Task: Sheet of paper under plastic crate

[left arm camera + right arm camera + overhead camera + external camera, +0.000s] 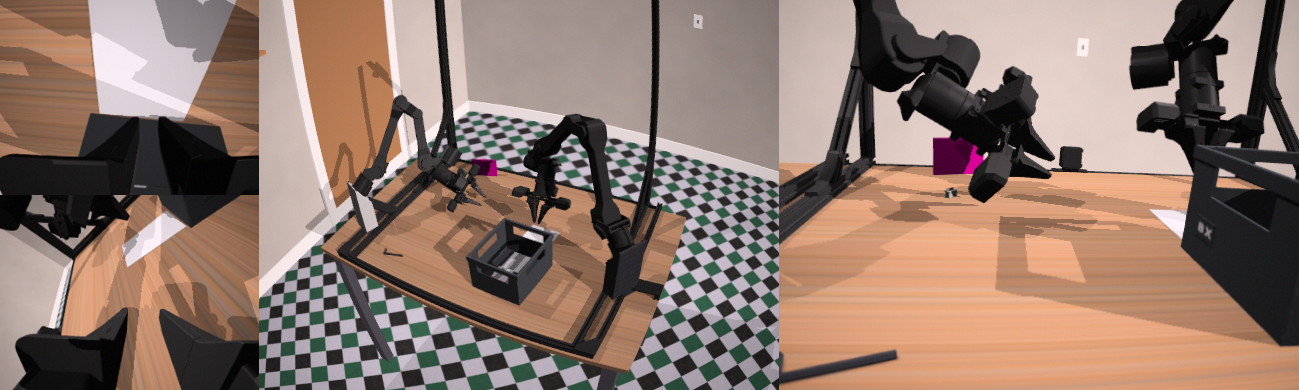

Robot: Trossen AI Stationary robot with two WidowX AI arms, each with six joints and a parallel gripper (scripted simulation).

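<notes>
The dark grey crate (pixel 494 287) (pixel 1244 265) (pixel 104 126) (pixel 191 208) stands flat on the table. The white sheet (pixel 531 235) (pixel 1171 220) (pixel 122 104) (pixel 149 236) lies flat, sticking out from the crate's far side in the top view; its near end meets the crate's edge in the left wrist view. Pale stripes show inside the crate; I cannot tell what they are. My left gripper (pixel 537 221) (pixel 148 124) is slightly open and empty, pointing down close by the crate's far side. My right gripper (pixel 481 200) (pixel 1051 167) (pixel 143 312) is partly open and empty, in the air away from the crate.
A magenta block (pixel 488 167) (pixel 949 157) stands near the far edge. A small grey thing (pixel 951 192) lies in front of it. A thin black bent tool (pixel 393 254) (pixel 839 367) lies near the front. A white panel (pixel 364 210) stands by the right arm's base. Black rails border the table.
</notes>
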